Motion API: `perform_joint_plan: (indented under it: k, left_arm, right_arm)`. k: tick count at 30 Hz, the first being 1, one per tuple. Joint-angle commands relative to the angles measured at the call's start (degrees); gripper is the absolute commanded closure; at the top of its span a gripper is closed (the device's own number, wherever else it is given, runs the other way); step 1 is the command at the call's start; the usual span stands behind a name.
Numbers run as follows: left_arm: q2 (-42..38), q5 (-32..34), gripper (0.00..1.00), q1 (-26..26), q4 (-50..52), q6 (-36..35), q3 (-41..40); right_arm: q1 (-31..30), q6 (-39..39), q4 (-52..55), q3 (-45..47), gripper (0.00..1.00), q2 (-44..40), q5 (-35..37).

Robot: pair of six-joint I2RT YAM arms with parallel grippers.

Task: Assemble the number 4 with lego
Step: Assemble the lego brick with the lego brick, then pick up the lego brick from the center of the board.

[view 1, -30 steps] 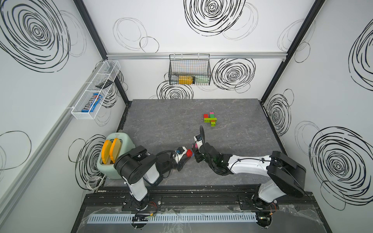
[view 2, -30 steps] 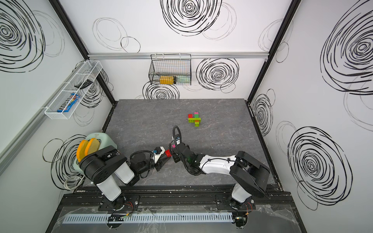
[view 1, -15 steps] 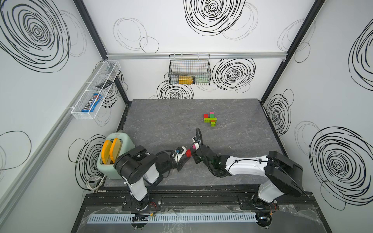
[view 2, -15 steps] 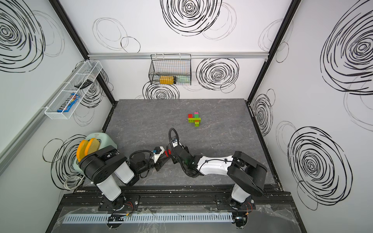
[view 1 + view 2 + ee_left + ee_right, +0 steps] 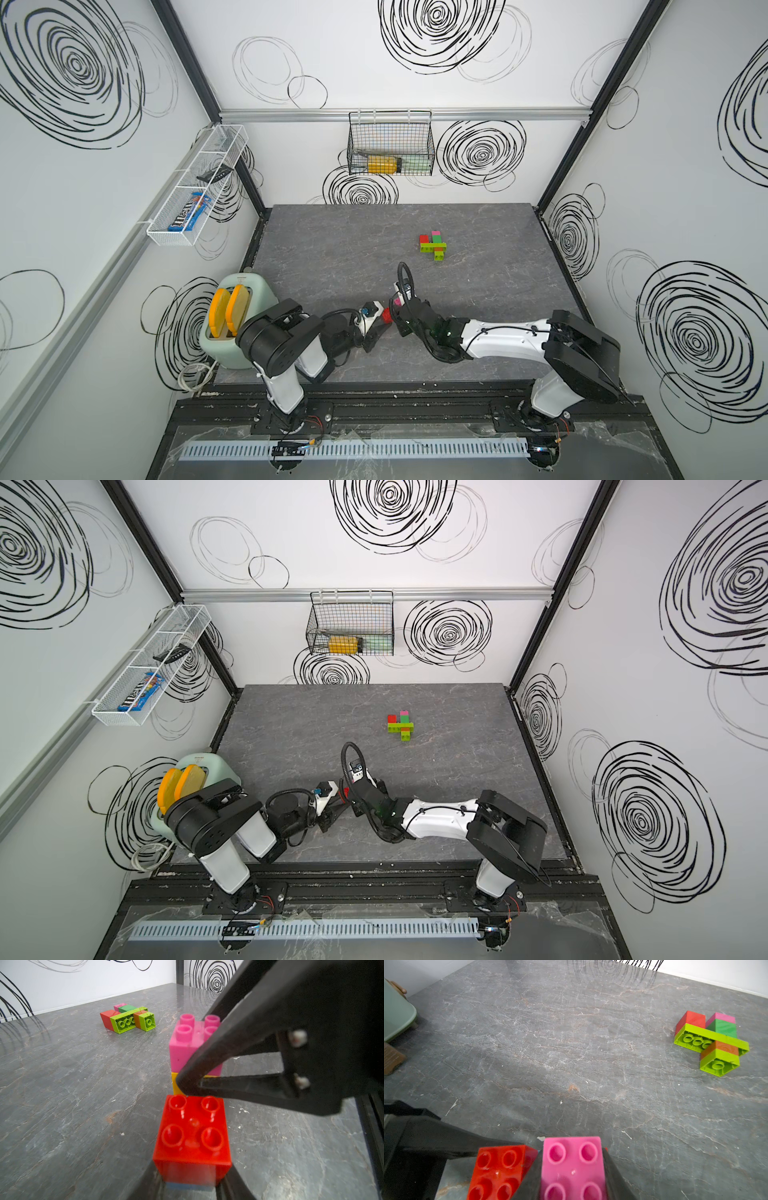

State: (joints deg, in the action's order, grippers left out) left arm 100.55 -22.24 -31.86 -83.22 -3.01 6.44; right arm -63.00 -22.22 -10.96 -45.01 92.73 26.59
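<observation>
Left wrist view: we see left gripper (image 5: 190,1178) clamping red brick (image 5: 192,1132), right gripper (image 5: 572,1172) clamping pink brick (image 5: 185,1047); from above, lego cluster (image 5: 433,246) at their one o'clock.

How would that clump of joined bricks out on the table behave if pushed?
The clump lies on its side on the smooth table, so it would probably slide, not roll or tip. Being hollow plastic, it looks stiff and light. A shove on one end might turn it or pop a joint.
</observation>
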Motion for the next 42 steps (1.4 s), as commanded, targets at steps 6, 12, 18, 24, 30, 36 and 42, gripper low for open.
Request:
perform_joint_plan:
  k: [6, 12, 18, 24, 30, 36, 42]
  left_arm:
    - [0.44, -0.38, 1.00, -0.21, -4.90, 1.20, 1.43]
    - [-0.01, -0.09, 1.00, -0.31, -4.40, 2.19, 1.39]
    - [-1.28, 0.99, 1.00, -0.22, -3.77, 4.09, 1.60]
    - [-4.88, 2.30, 1.00, -0.75, 3.59, 6.28, 4.16]
    - [-11.16, 4.22, 1.00, -2.17, 21.96, 10.76, 11.55]
    - [-14.30, 12.87, 1.00, -4.09, 51.07, 14.01, 25.72]
    - [-12.44, 11.27, 1.00, -3.05, 64.57, 16.53, 36.28]
  right_arm:
    - [-2.14, 4.34, 20.94, 6.19, 0.27, -12.75, -16.10]
    - [0.20, 6.97, 23.64, 8.10, 0.19, -27.25, -15.61]
    - [10.57, 6.13, 20.20, 8.28, 0.03, -37.16, -17.47]
    - [25.53, -4.15, 15.57, 9.28, 0.03, -38.46, -19.16]
    - [35.88, -10.70, 13.21, 8.50, 0.03, -33.54, -26.82]
    - [39.81, -11.36, 7.29, 9.28, 0.03, -32.92, -27.21]
    - [43.20, -17.57, 0.85, 10.32, 0.03, -30.33, -27.12]
